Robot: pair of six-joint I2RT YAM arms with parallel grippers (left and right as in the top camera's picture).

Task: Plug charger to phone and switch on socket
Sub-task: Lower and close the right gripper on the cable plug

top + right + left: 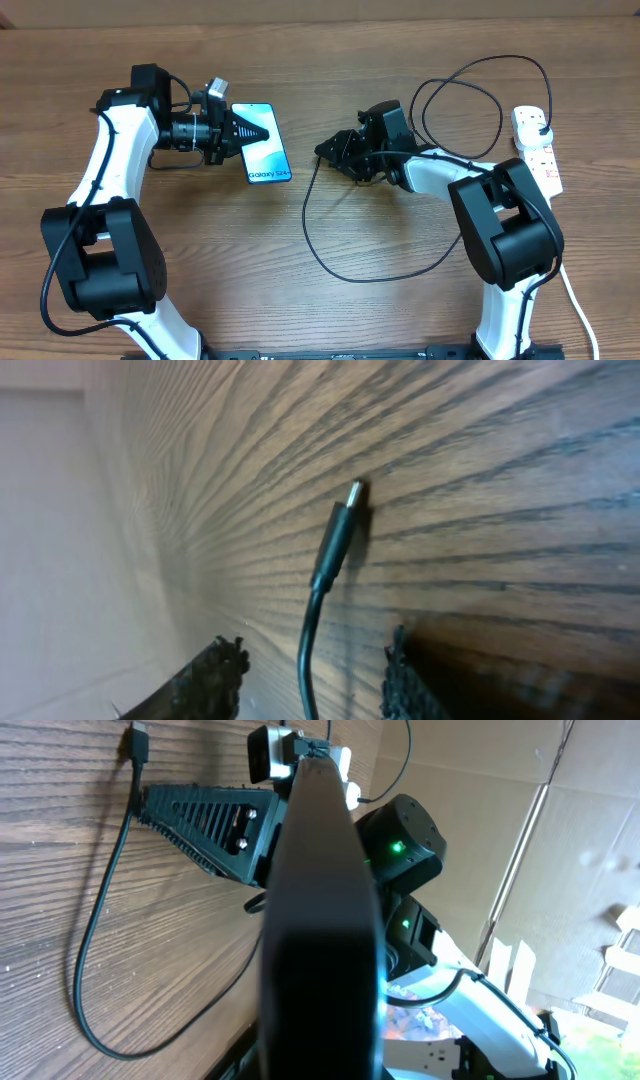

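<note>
My left gripper (258, 130) is shut on the long left side of the phone (266, 148), whose blue screen faces up at centre left. In the left wrist view the phone (320, 920) is a dark edge-on slab that fills the middle and hides the fingers. The charger (306, 222) is a thin black cable looped over the table. Its connector tip (337, 532) lies on the wood. My right gripper (328, 150) is open, with a finger on each side of the cable (310, 675) just behind the tip. The white socket (540, 152) lies at the far right, with a black plug (541, 122) in it.
The socket's thick white cord (570, 285) runs down the right edge of the table. The cable's free end also shows in the left wrist view (137, 742), lying on the wood. Cardboard sheets (560, 840) stand beyond the table.
</note>
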